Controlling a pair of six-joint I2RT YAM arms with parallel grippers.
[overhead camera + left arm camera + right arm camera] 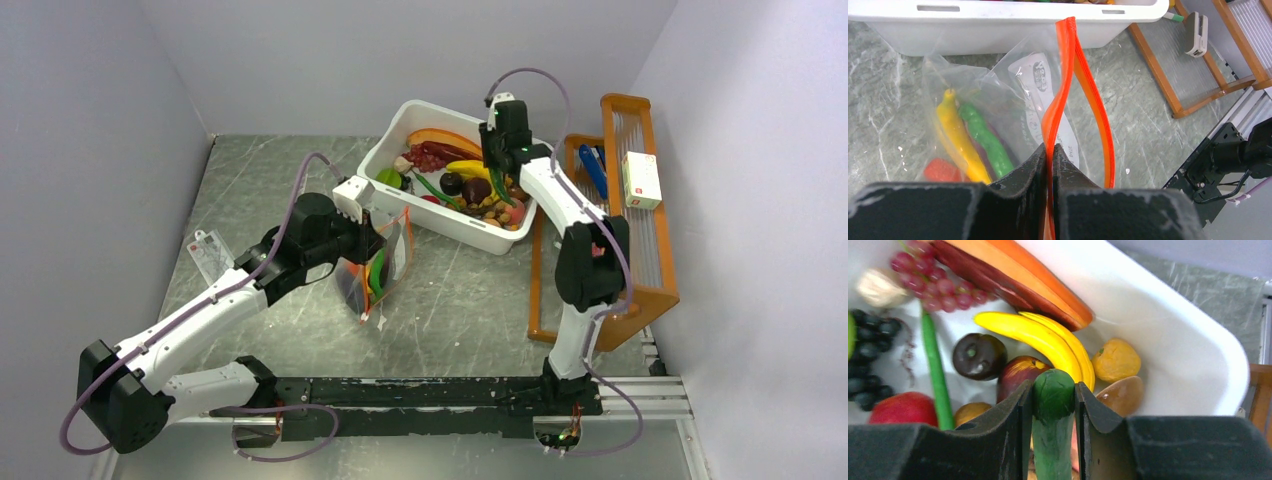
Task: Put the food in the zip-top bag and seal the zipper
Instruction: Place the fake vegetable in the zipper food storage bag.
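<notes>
Clear crinkly zip-top bag (998, 85) upright, orange-red zipper (1066, 65) wide open, yellow, green and red food (955, 135) inside.

Bright, diffuse overhead light; faint soft shadows on the grey marbled stone counter (470, 290). In the right wrist view, the red plastic grape cluster (933, 280) at 11 o'clock blurs (arm motion); glossy yellow plastic bananas (1043, 337) glint.

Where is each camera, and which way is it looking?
Top external: high behind the arms, looking down; both arms show.
Left wrist: on the left arm, facing the zip-top bag; left pincer pinches the zipper.
Right wrist: on the right arm, facing into the tub; right pincer grips a green vegetable.
Shared: all three show the tub.
</notes>
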